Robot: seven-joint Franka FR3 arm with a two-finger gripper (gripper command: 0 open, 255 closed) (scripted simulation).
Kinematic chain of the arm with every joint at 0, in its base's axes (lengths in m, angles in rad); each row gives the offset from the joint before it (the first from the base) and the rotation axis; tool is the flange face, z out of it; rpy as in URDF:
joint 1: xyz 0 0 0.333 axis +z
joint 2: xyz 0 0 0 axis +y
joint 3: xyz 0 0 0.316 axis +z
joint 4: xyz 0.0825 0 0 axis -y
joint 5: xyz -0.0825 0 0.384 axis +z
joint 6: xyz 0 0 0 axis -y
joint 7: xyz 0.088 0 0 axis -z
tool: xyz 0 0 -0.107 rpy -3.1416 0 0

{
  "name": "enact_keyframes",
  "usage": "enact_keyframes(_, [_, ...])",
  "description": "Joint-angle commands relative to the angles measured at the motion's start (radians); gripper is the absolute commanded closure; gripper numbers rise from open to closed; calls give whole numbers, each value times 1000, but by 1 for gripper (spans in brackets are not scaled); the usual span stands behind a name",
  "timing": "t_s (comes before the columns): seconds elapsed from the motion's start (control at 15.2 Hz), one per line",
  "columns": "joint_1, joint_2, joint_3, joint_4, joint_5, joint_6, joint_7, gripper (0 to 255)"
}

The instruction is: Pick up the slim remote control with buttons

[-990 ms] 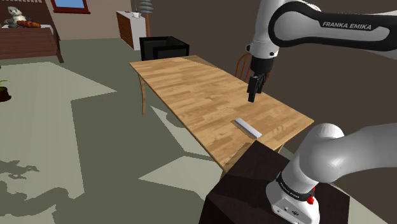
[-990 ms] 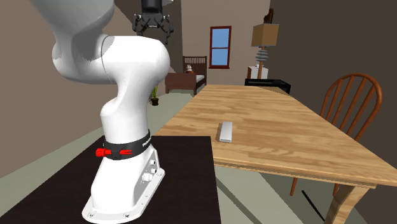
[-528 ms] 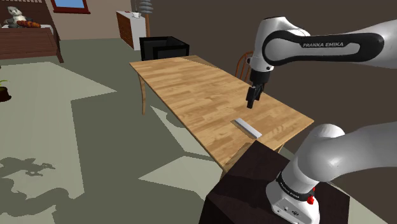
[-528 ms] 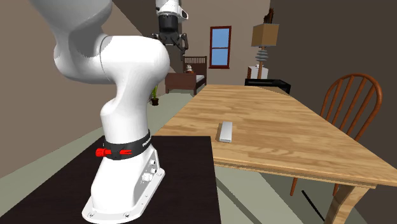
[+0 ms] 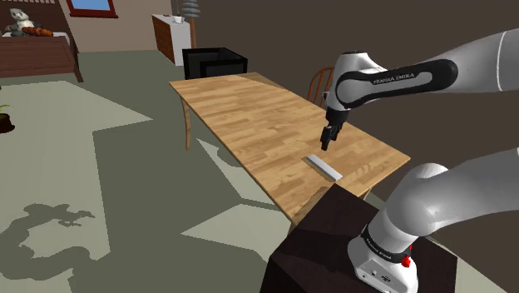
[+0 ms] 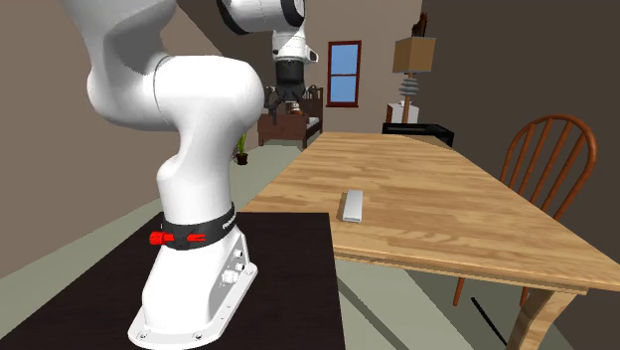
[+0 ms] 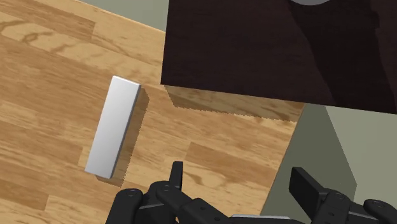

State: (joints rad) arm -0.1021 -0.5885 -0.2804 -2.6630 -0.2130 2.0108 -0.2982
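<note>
A slim, plain grey remote control (image 5: 324, 166) (image 6: 353, 205) lies flat on the wooden table (image 5: 249, 116), close to the edge nearest the stand. No buttons can be made out on it. My black gripper (image 5: 327, 141) (image 6: 288, 111) hangs above the table, a little beyond the remote and apart from it. In the wrist view the remote (image 7: 114, 127) lies off to the side of the gripper (image 7: 242, 181), not between the fingers. The two fingers (image 7: 176, 173) stand well apart, open, with nothing between them.
The dark stand (image 5: 333, 241) (image 7: 273, 51) butts against the table edge next to the remote. A wooden chair (image 6: 551, 159) stands at the table's far side. A black cabinet (image 5: 215, 62) sits past the table's far end, with a white dresser (image 5: 173, 35) and a bed (image 5: 33, 46) beyond.
The arm has bent lower and the gripper has come down toward the table, nearer the remote. The fingers stayed open and the remote has not moved.
</note>
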Motion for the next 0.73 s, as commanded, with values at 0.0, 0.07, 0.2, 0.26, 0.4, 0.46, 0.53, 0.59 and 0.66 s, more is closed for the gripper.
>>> enact_keyframes(0.0, [-15, 51, -37, -18, -18, 82, -24, 0])
enact_keyframes(0.07, [-21, 81, -56, -21, -24, 121, -37, 0])
enact_keyframes(0.2, [-29, 147, -93, -23, -32, 199, -64, 0])
enact_keyframes(0.26, [-32, 183, -112, -22, -33, 238, -79, 0])
enact_keyframes(0.4, [-35, 259, -151, -14, -26, 316, -113, 0])
enact_keyframes(0.46, [-34, 299, -170, -8, -18, 355, -132, 0])
enact_keyframes(0.53, [-33, 340, -189, -1, -6, 393, -154, 0])
enact_keyframes(0.59, [-30, 383, -208, 8, 11, 430, -179, 0])
enact_keyframes(0.66, [-26, 427, -226, 19, 34, 466, -207, 0])
